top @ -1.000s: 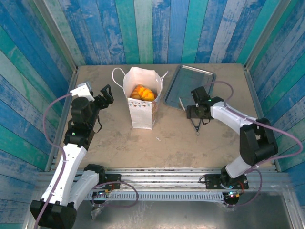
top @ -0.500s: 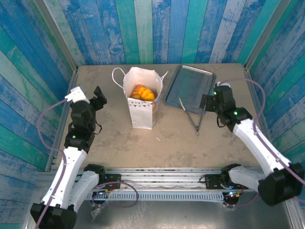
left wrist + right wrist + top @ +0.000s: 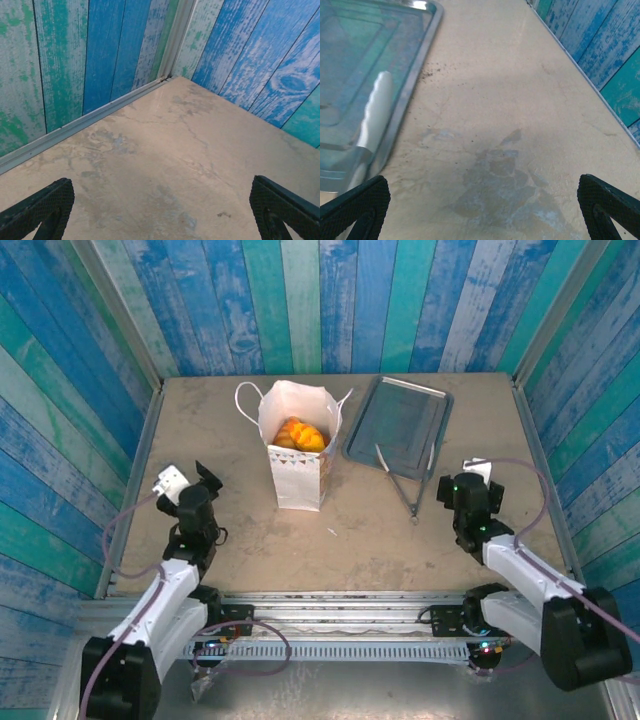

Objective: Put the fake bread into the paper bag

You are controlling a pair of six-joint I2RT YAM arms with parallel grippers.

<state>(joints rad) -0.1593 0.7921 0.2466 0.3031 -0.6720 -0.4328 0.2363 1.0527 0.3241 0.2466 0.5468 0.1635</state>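
Withdrawal of both arms toward their bases over the last second. The left tool and right tool now hang low over the worktop, jaws apart and empty. The right one has left the tongs lying across the rim of the tray. Fake bread sits heaped inside the paper bag, so the task looks complete. The bag stands upright, long axis vertical, mouth facing up.
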